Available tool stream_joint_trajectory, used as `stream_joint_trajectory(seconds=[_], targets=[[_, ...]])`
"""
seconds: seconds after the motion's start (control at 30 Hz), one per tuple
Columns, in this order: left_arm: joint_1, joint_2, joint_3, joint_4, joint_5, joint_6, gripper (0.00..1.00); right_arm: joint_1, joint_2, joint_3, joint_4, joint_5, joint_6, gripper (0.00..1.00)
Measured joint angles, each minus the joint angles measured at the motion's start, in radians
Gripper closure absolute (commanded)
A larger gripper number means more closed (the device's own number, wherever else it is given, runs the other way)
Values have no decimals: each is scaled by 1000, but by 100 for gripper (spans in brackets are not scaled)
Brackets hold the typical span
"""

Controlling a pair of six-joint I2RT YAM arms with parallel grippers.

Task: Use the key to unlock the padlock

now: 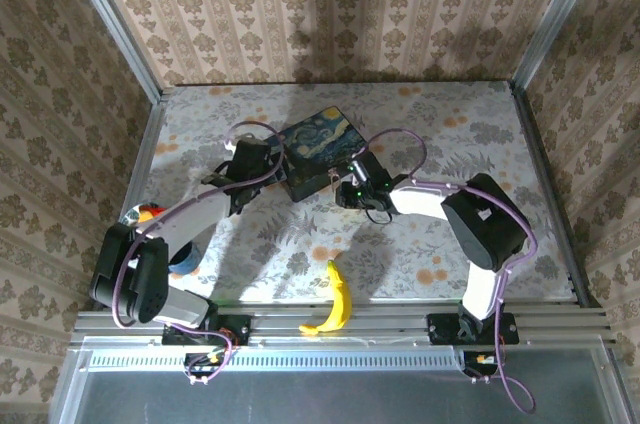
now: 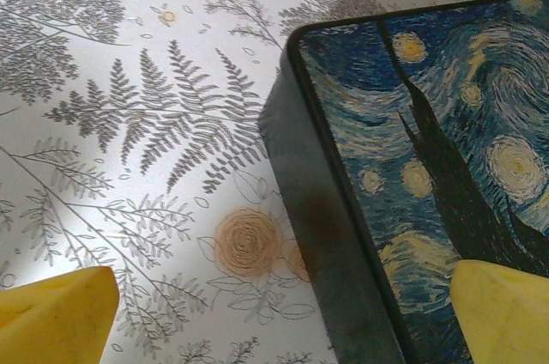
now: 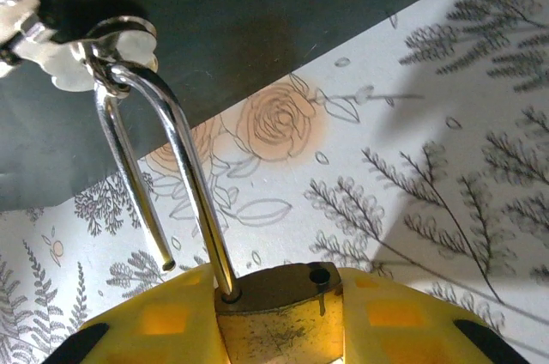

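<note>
1. The right pincer (image 3: 276,330) is clamped tight on the padlock (image 3: 279,317), just beside the dark wall of the painted box (image 3: 257,21). One leg of the shackle (image 3: 159,158) hangs free, but the loop is hooked through the box's clasp (image 3: 111,42).
2. The left pincer (image 2: 279,311) gapes wide over the box's corner, holding nothing.
3. My worry: a straight pull could drag the box across the surface (image 2: 129,124), or wrench the padlock out of the grip.

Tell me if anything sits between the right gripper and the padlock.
Nothing visible does. The right gripper is shut on the padlock, gripping its brass body. The shackle has its short leg out of its hole, but the loop is hooked through the clasp on the box.
</note>
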State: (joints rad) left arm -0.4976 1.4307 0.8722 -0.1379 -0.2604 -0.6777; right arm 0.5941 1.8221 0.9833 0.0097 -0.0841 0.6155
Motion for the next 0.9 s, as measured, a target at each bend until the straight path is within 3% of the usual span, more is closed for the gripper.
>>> stream_joint_trajectory(seconds=[0.57,0.9], targets=[[-86,2,2,-62,-80,-3,0,13,-201,-178,-74,33,121,100],[-113,6,2,-67,-77,-11,0,16,-220,-189,-89,56,153,100]])
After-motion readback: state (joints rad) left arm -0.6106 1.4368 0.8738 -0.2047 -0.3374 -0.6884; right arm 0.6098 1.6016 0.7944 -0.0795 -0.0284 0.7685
